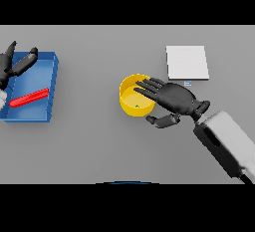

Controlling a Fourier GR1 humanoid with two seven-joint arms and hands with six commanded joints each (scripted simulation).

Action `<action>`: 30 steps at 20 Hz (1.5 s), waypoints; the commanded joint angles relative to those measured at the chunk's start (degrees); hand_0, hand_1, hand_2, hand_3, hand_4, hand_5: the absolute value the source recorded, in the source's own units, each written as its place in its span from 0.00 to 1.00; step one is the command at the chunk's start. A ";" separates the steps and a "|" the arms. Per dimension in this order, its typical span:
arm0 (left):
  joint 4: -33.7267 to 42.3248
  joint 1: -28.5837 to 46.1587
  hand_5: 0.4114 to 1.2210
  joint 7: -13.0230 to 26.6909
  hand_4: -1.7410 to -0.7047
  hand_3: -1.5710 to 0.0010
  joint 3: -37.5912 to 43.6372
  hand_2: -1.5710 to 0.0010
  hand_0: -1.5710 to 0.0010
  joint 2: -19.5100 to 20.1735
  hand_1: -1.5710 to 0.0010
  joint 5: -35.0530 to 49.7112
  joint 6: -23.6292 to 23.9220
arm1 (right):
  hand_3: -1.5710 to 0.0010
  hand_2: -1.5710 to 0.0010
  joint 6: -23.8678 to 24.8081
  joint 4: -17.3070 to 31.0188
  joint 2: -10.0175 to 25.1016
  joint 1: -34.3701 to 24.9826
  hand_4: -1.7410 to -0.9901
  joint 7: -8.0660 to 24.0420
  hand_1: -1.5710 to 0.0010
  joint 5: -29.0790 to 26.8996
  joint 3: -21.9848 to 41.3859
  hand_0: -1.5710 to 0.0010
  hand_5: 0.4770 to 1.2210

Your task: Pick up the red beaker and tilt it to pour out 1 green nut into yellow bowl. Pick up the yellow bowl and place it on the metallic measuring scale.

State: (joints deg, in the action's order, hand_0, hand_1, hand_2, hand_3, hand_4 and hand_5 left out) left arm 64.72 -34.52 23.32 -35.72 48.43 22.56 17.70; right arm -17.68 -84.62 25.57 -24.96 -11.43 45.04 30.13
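Observation:
The yellow bowl (130,101) stands mid-table with a small green nut (137,106) inside it. My right hand (172,99) reaches over the bowl's right rim, its fingers straight across the top and its thumb below the near side, not closed on the bowl. The red beaker (29,98) lies on its side in a blue tray (52,84) at the far left. My left hand (12,64) hovers open over the tray's far left corner, apart from the beaker. The metallic measuring scale (187,62) sits behind and to the right of the bowl.
The blue tray's raised walls border the left side of the table. Bare grey table lies between the tray and the bowl and in front of the bowl.

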 commanded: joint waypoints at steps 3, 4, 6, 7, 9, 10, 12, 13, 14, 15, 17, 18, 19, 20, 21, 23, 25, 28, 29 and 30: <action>-0.12 0.43 0.34 -0.70 0.98 1.00 0.78 1.00 1.00 0.71 1.00 0.68 -0.32 | 1.00 1.00 -2.18 3.72 -0.25 -4.01 0.70 -2.54 1.00 2.47 3.57 1.00 0.31; 0.06 0.31 0.34 -0.49 0.98 1.00 0.78 1.00 1.00 0.75 1.00 0.60 -0.10 | 1.00 1.00 -3.28 5.54 -0.26 -5.53 0.70 -2.33 1.00 3.43 4.60 1.00 0.31; -0.89 0.26 0.34 -1.15 0.98 1.00 1.34 1.00 1.00 0.97 1.00 1.19 -1.13 | 1.00 1.00 -4.19 8.78 -0.88 -7.93 0.69 -2.51 1.00 4.73 6.24 1.00 0.30; -0.21 0.58 0.34 -1.23 0.98 1.00 1.34 1.00 1.00 1.15 1.00 1.33 -1.06 | 1.00 1.00 -4.78 9.70 -1.08 -8.80 0.69 -2.69 1.00 5.45 7.20 1.00 0.30; -0.51 0.71 0.34 -1.67 0.98 1.00 1.42 1.00 1.00 0.76 1.00 1.46 -0.98 | 1.00 1.00 -5.69 11.83 -1.86 -10.91 0.68 -2.54 1.00 6.55 8.57 1.00 0.30; -0.61 1.07 0.34 -2.18 0.98 1.00 1.50 1.00 1.00 0.53 1.00 1.70 -1.03 | 1.00 1.00 -6.02 13.09 -2.29 -11.77 0.67 -2.39 1.00 6.95 9.09 1.00 0.31; -0.91 1.24 0.34 -2.41 0.98 1.00 1.72 1.00 1.00 0.99 1.00 1.59 -1.01 | 1.00 1.00 -6.71 14.89 -2.25 -12.85 0.64 -2.75 1.00 7.75 10.03 1.00 0.32; -0.89 1.46 0.34 -2.49 0.98 1.00 1.89 1.00 1.00 1.23 1.00 1.66 -0.88 | 1.00 1.00 -7.08 15.94 -2.82 -13.53 0.63 -2.36 1.00 8.15 10.57 1.00 0.33; -0.54 1.08 0.33 -1.98 0.98 1.00 1.70 1.00 1.00 1.02 1.00 1.58 -0.76 | 1.00 1.00 -7.91 16.35 -3.48 -13.89 0.63 -2.00 1.00 8.39 11.26 1.00 0.34; -0.58 1.82 0.34 -2.80 0.99 1.00 1.72 1.00 1.00 1.03 1.00 1.63 -0.67 | 1.00 1.00 -8.35 17.28 -3.91 -14.11 0.62 -1.86 1.00 8.51 11.59 1.00 0.35; 0.11 1.76 0.34 -2.72 0.99 1.00 2.00 1.00 1.00 1.50 1.00 1.93 -0.80 | 1.00 1.00 -8.92 18.60 -4.21 -15.11 0.60 -2.13 1.00 8.70 12.01 1.00 0.36; 0.00 1.44 0.34 -2.56 0.99 1.00 2.03 1.00 1.00 1.29 1.00 2.05 -0.86 | 1.00 1.00 -9.50 18.62 -4.46 -15.28 0.59 -1.75 1.00 8.18 11.56 1.00 0.37; -0.13 1.47 0.34 -2.76 0.99 1.00 2.05 1.00 1.00 1.11 1.00 2.00 -0.62 | 1.00 1.00 -9.27 19.14 -5.01 -15.08 0.58 -1.30 1.00 7.92 11.31 1.00 0.38; 0.50 1.94 0.34 -2.67 0.99 1.00 1.89 1.00 1.00 1.51 1.00 1.95 -0.61 | 0.99 1.00 -10.04 19.22 -5.39 -14.82 0.56 -0.61 1.00 7.42 11.01 1.00 0.42; 0.88 2.17 0.34 -2.72 0.99 1.00 2.01 1.00 1.00 1.75 1.00 2.18 -0.71 | 0.97 0.99 -10.46 19.65 -5.84 -14.84 0.54 0.08 0.99 7.18 10.80 1.00 0.45; 0.90 1.91 0.35 -2.41 0.99 1.00 1.98 1.00 1.00 1.64 1.00 2.21 -0.76 | 0.89 0.89 -10.81 19.91 -5.94 -15.38 0.47 0.03 0.85 7.31 10.75 0.82 0.53; 0.26 1.71 0.35 -2.64 0.99 1.00 2.14 1.00 1.00 1.64 1.00 2.23 -1.01 | 0.78 0.70 -10.14 19.71 -5.42 -15.15 0.38 -0.48 0.56 8.26 11.81 0.52 0.70; 1.12 2.41 0.35 -3.22 0.98 1.00 2.20 1.00 1.00 2.25 1.00 2.35 -1.11 | 0.54 0.36 -9.58 19.39 -4.93 -14.84 0.21 -1.95 0.29 7.57 12.04 0.27 0.85; 0.88 2.39 0.35 -3.14 0.98 1.00 2.14 1.00 1.00 1.83 1.00 2.36 -0.91 | 0.47 0.29 -9.46 20.06 -5.15 -15.39 0.17 -2.70 0.23 7.14 11.77 0.21 0.88; 1.35 2.01 0.35 -2.72 0.98 1.00 2.25 1.00 1.00 2.29 1.00 2.29 -0.76 | 0.40 0.26 -9.42 20.17 -5.32 -15.62 0.14 -2.55 0.18 7.04 11.81 0.17 0.90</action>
State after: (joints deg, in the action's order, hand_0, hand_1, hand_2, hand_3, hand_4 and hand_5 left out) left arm 66.07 -32.54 20.54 -33.45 50.74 24.84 16.96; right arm -27.05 -64.46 20.25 -40.60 -14.04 52.04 41.94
